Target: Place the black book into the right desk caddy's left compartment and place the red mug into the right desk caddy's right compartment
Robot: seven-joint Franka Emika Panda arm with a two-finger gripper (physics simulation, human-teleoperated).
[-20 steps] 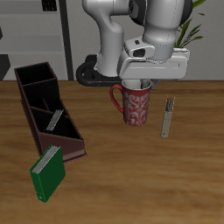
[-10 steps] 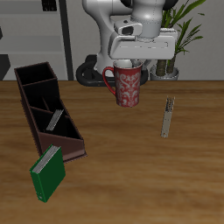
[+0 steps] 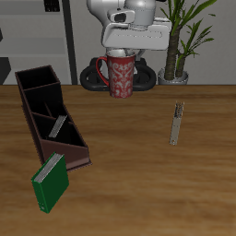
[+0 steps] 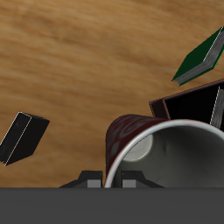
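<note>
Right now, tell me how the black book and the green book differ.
The black book looks thinner and smaller than the green book. The black book stands by itself out on the open table, edge-on to the exterior camera; the green book stands apart in front of the desk caddy. Both rest on the table, outside the caddy.

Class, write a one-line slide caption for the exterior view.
Gripper lifts the red mug above the table, caddy waiting nearby.

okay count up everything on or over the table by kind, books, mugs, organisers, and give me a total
Books: 3, the black book, the green book and one inside the caddy
Mugs: 1, the red mug, held up by the gripper
Organisers: 1, the desk caddy
Total: 5
</note>
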